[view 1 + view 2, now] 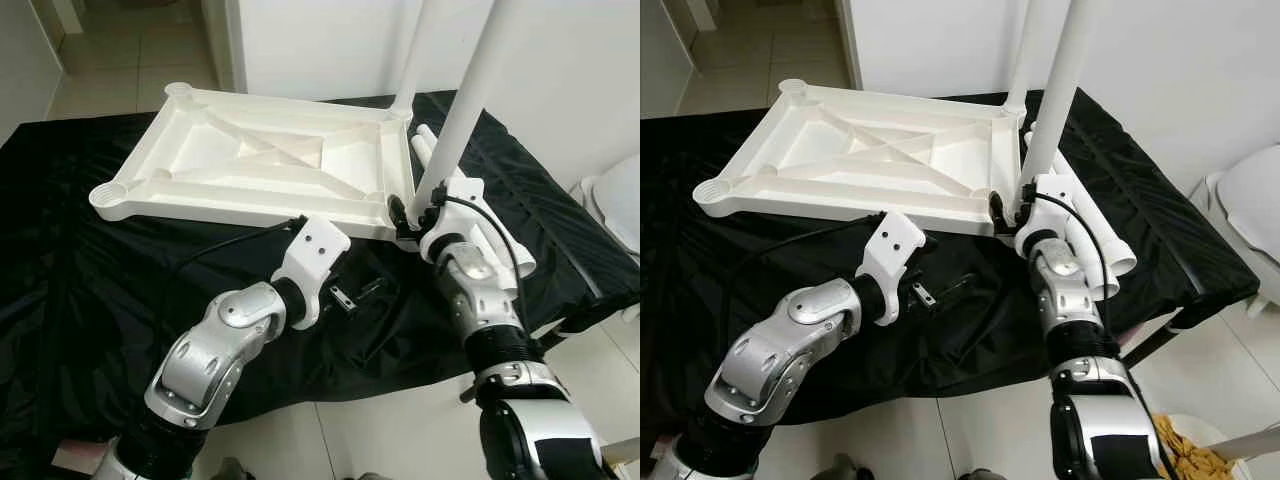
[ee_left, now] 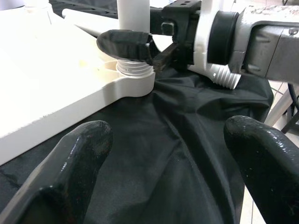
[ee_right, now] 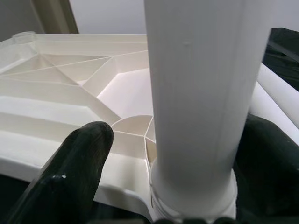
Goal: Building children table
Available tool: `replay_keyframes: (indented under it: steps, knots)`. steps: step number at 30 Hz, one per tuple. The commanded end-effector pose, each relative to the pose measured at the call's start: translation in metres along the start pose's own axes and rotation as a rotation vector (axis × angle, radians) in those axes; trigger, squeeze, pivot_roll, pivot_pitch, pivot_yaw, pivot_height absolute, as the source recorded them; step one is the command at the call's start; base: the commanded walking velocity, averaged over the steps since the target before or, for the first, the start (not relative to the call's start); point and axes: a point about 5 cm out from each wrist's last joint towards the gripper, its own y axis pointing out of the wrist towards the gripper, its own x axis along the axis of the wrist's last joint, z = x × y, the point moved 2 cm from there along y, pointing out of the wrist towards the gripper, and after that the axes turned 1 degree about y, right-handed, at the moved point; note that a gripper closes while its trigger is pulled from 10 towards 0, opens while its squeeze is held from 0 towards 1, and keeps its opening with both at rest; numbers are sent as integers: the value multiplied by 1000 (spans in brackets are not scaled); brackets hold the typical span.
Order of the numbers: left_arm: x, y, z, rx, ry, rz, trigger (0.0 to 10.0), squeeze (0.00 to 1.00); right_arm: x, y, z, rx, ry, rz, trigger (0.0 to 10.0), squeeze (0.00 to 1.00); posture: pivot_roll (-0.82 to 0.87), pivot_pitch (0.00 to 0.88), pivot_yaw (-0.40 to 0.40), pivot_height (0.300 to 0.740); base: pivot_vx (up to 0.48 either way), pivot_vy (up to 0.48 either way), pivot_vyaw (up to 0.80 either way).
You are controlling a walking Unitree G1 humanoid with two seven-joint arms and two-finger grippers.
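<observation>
A white plastic table top [image 1: 250, 160] lies upside down on a black cloth. One white leg [image 1: 412, 60] stands upright in its far right corner socket. A second leg [image 1: 460, 110] stands in the near right corner. My right gripper [image 1: 415, 210] is open around this second leg just above its threaded base, with the leg [image 3: 201, 93] standing between its black fingers [image 3: 88, 154]. My left gripper [image 1: 365, 292] hovers open over the cloth in front of the table top's near edge, pointing toward that corner socket [image 2: 135, 77]. It holds nothing [image 2: 168, 135].
Spare white legs [image 1: 1095, 235] lie on the cloth right of the table top, under my right arm. The cloth-covered surface ends close on the right, where a white fixture [image 1: 615, 200] stands on the tiled floor. A white wall rises behind.
</observation>
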Motion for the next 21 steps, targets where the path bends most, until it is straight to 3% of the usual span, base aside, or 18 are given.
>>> replay_keyframes:
  steps: [1, 7, 8, 20, 21]
  knots:
    - [0, 1, 4, 36, 8, 16, 10000, 0, -4, 1, 2, 96, -21, 23, 10000, 0, -21, 23, -30, 740, 0, 0, 0]
    - [0, 2, 4, 34, 12, 24, 10000, 0, -2, 0, -3, 171, -83, 14, 10000, 0, -19, 25, -28, 740, 0, 0, 0]
    - [-1, 1, 3, 33, 19, 26, 10000, 0, 0, 1, -10, 194, -108, 26, 10000, 0, -17, 27, -26, 740, 0, 0, 0]
    - [-1, 0, 4, 36, 26, 35, 10000, 0, 4, 5, -30, 180, -141, 70, 10000, 0, -5, 30, -20, 740, 0, 0, 0]
    - [-1, -1, 4, 36, 25, 36, 10000, 0, 3, 5, -30, 178, -140, 72, 7569, 0, -3, 31, -18, 740, 0, 0, 0]
